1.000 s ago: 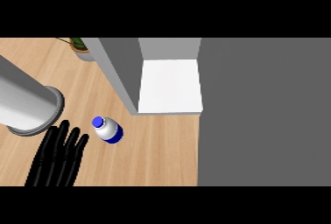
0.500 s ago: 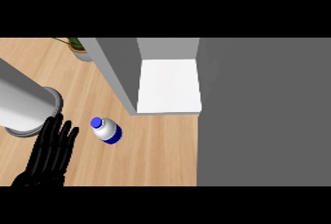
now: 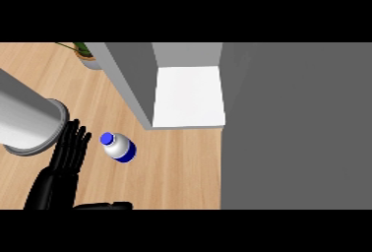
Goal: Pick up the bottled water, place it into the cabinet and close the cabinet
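one black hand [image 3: 67, 157], fingers straight and holding nothing, lies at lower left of the frame on the desk [image 3: 174, 172], with the bottled water [image 3: 117, 147] upright just to its right, below the open cabinet [image 3: 188, 96].

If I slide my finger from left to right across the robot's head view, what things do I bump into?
Grey cylinder → black hand with straight fingers → white water bottle with blue cap → open grey cabinet with white shelf.

Black hand [image 3: 62, 170], slender fingers [image 3: 73, 140], black forearm [image 3: 25, 125]
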